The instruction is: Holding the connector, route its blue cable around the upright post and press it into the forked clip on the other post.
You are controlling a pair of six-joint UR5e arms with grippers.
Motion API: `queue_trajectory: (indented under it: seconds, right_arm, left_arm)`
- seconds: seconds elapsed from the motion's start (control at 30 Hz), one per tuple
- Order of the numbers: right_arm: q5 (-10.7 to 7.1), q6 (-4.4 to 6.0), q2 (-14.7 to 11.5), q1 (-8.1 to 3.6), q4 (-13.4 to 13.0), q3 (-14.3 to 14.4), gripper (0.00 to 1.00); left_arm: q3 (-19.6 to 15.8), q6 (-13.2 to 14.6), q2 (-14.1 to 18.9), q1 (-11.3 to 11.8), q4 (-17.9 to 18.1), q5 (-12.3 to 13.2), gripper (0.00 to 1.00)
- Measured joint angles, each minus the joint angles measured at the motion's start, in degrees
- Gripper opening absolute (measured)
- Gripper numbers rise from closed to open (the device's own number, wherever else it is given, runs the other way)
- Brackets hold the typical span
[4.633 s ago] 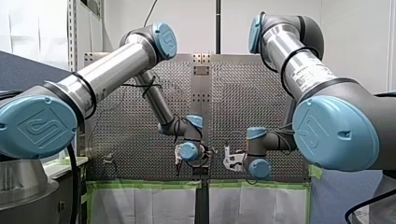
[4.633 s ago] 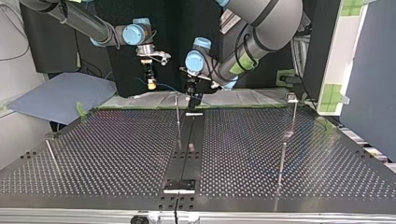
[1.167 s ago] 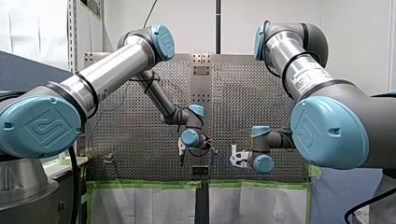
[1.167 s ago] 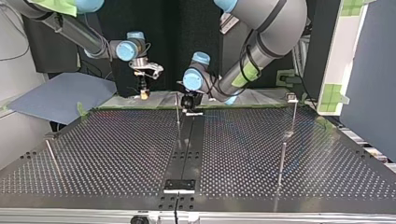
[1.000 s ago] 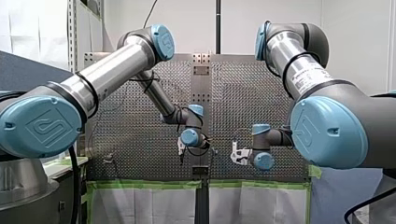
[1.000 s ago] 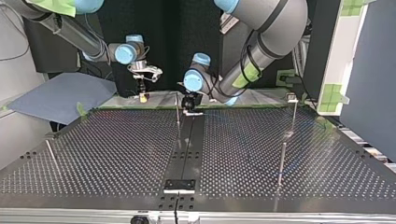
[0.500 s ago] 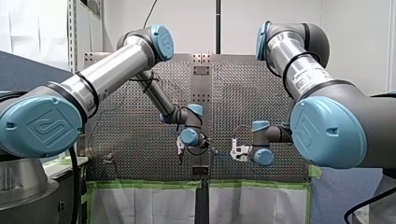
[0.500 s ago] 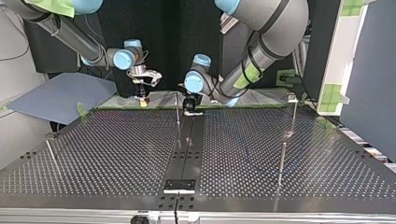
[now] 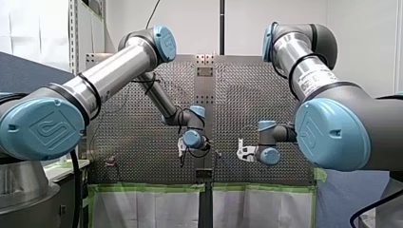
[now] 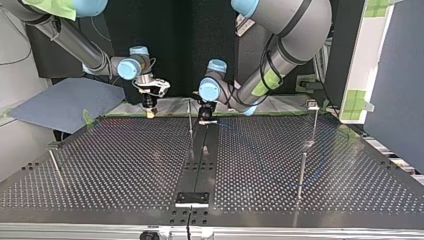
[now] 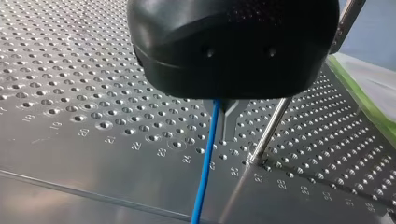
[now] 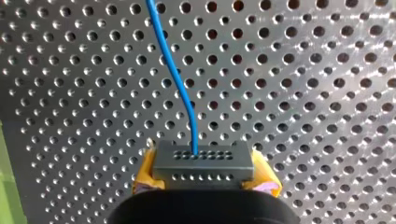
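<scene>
Connector (image 12: 204,160) sits over the perforated table (image 12: 327,116), clamped between the right gripper's (image 12: 205,179) yellow pads (image 12: 145,175). Left gripper (image 11: 223,109): jaw state cannot be told. Upright post (image 11: 271,128) stands just beside it. Blue cable (image 12: 173,70) leaves the connector's face; a stretch also passes beneath the left gripper.

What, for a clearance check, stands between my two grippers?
In the top view, a thin upright post stands between my right gripper and my left gripper.
</scene>
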Motion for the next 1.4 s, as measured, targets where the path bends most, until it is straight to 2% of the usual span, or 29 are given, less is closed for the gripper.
queue_trajectory:
  seconds: [0.37, 0.87, 1.07, 1.27, 1.4]
  right_arm:
    - [-0.01, -0.42, -0.01, -0.85, 1.72, -1.3, 0.0]
    - [-0.01, -0.47, 0.0, -1.03, 2.19, -1.68, 0.0]
    - [0.01, -0.41, 0.0, -1.02, 2.13, -1.71, 0.0]
    - [-0.13, -0.42, 0.0, -1.03, 2.19, -1.74, 0.0]
    - [-0.25, -0.43, 0.0, -1.05, 2.3, -1.87, 0.0]
  left_arm:
    - [0.03, 0.02, 0.0, 0.35, -0.01, -0.28, 0.0]
    - [-0.02, 0.17, -0.06, 0.95, -0.27, -1.24, 0.0]
    - [0.07, 0.23, -0.24, 1.27, -1.39, -1.55, 0.0]
    - [2.39, 1.97, -2.94, 1.16, -4.12, -1.5, 0.0]
    - [4.56, 1.17, -4.09, 1.2, -4.83, -0.64, 0.0]
